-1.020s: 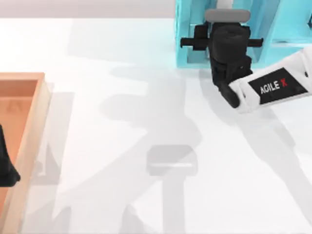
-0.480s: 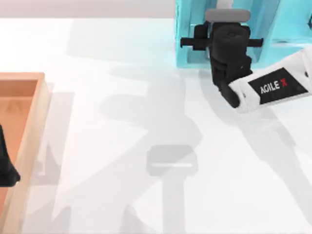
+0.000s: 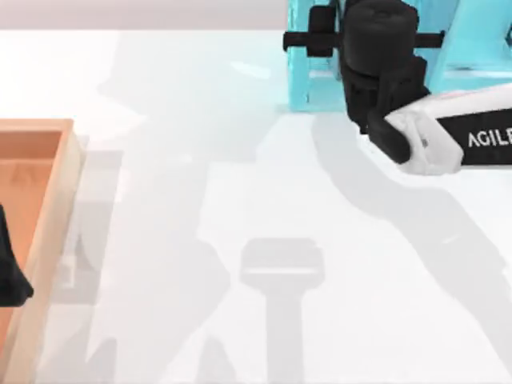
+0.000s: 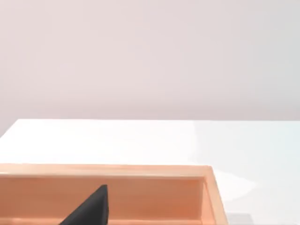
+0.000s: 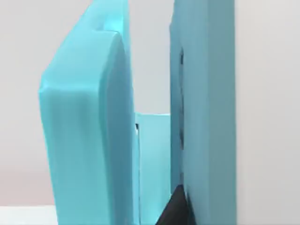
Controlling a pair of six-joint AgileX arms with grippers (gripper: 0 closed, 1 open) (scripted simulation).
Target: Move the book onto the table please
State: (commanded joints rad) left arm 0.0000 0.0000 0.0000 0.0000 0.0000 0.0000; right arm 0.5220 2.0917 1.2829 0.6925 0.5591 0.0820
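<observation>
At the far right of the white table (image 3: 240,200), my right gripper (image 3: 372,36) hangs over the light-blue shelf (image 3: 308,72), which stands at the far edge. From above, the gripper body covers whatever is under it. Close up in the right wrist view, a thick teal-blue upright slab with a rounded edge stands beside a flat greyer-blue one (image 5: 206,117). As far as I can tell, the greyer-blue one is the book (image 5: 89,140). A narrow gap runs between the two. My left gripper (image 3: 8,272) is parked over the wooden tray at the left edge.
The orange-brown wooden tray (image 3: 68,200) with a raised rim lies along the left side, and its rim (image 4: 140,171) also crosses the left wrist view. Wide bare table stretches between the tray and the shelf, crossed by arm shadows.
My right arm has moved toward the far edge and risen over the shelf. It now covers the grey strip that showed beyond the gripper. The left arm has not moved.
</observation>
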